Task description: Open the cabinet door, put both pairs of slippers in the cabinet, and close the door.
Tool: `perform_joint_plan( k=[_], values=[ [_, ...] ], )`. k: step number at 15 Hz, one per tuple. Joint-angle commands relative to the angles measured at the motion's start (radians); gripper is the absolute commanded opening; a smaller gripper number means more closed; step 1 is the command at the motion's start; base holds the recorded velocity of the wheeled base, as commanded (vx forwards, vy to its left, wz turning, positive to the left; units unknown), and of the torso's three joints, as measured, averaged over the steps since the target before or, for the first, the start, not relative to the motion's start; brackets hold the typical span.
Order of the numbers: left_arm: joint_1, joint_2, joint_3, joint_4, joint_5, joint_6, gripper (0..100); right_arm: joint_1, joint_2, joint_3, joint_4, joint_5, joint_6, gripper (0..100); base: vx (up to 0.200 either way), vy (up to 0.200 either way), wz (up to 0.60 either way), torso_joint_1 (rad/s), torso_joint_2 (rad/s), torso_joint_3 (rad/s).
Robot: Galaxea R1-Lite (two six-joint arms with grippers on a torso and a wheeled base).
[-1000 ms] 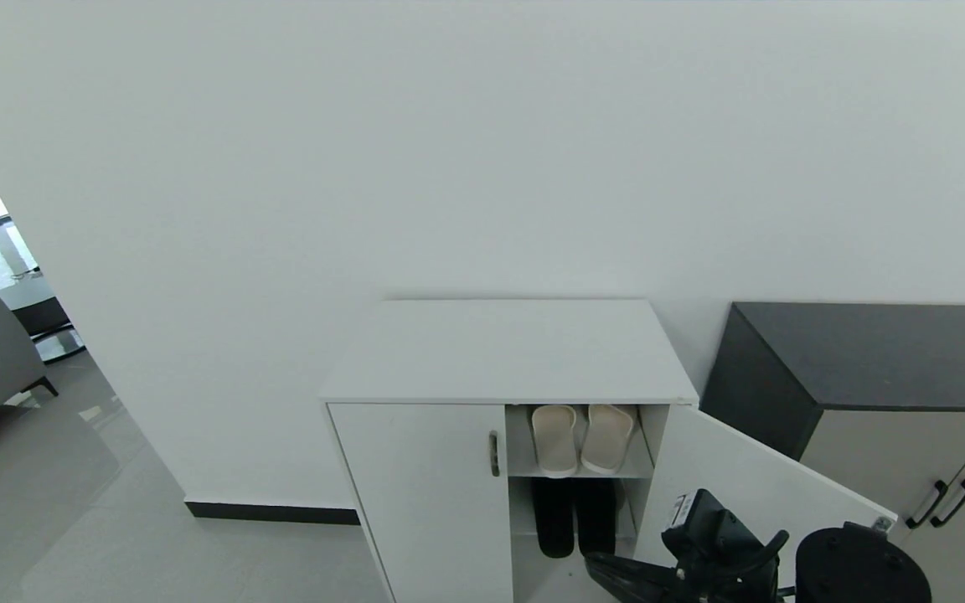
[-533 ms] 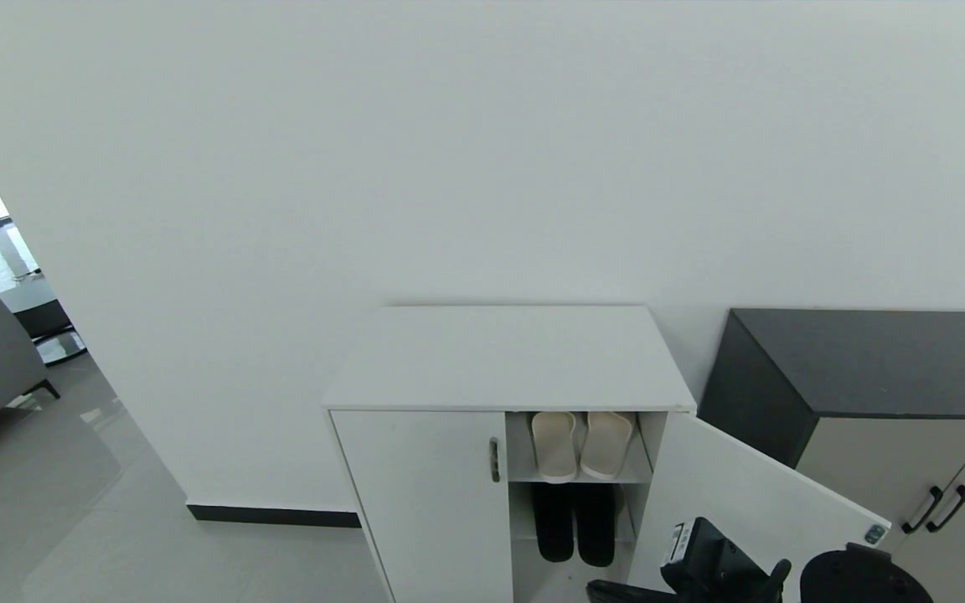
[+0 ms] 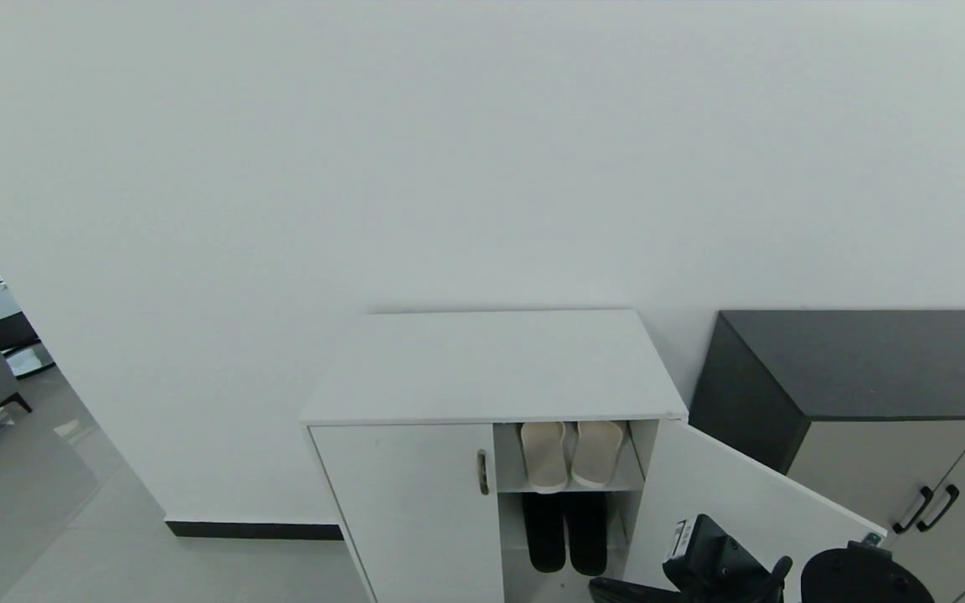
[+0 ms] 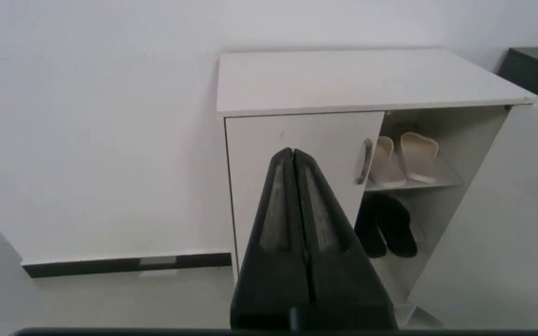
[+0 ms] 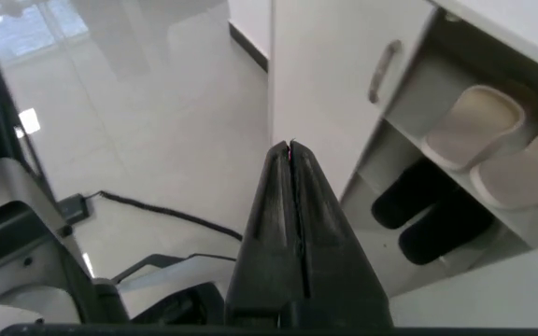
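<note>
- Standing at 6 o'clock in the head view, the cabinet (image 3: pixel 491 364) has its right door (image 3: pixel 734 502) swung open toward 4 o'clock.
- Cream slippers (image 3: pixel 570 452) sit on the upper shelf (image 3: pixel 635 483), with the black slippers (image 3: pixel 565 532) just below them at 6 o'clock.
- Left gripper (image 4: pixel 293 163) and right gripper (image 5: pixel 290 154) are both pressed closed, holding nothing.

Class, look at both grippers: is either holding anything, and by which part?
Nothing is held: the left gripper and the right gripper are both shut and empty.

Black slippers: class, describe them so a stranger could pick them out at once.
Find the low white cabinet against the pale wall, its right door swung open. Inside, below the shelf, lies the pair of black slippers, side by side; the cream slippers sit on the shelf above.
</note>
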Motion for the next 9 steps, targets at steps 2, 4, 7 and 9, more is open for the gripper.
perform_joint_plan(
  k=[2, 4, 7, 9],
  values=[
    [0.000, 0.000, 0.000, 0.000, 0.000, -0.001, 0, 0.003, 0.010, 0.001, -0.001, 0.001, -0.003, 0, -0.200, 0.000, 0.00, 0.010, 0.01, 0.000],
    [0.000, 0.000, 0.000, 0.000, 0.000, -0.001, 0, 0.005, 0.010, 0.003, -0.001, -0.001, -0.007, 0, -0.200, 0.000, 0.00, 0.010, 0.01, -0.002],
    [0.000, 0.000, 0.000, 0.000, 0.000, -0.001, 0, 0.002, 0.014, -0.002, -0.001, -0.002, -0.007, 0, -0.200, 0.000, 0.00, -0.010, 0.00, 0.004],
    [0.000, 0.000, 0.000, 0.000, 0.000, -0.001, 0, -0.015, 0.034, -0.034, -0.001, -0.071, -0.007, 0, 0.000, 0.000, 0.00, 0.000, 0.00, 0.000]
  ],
)
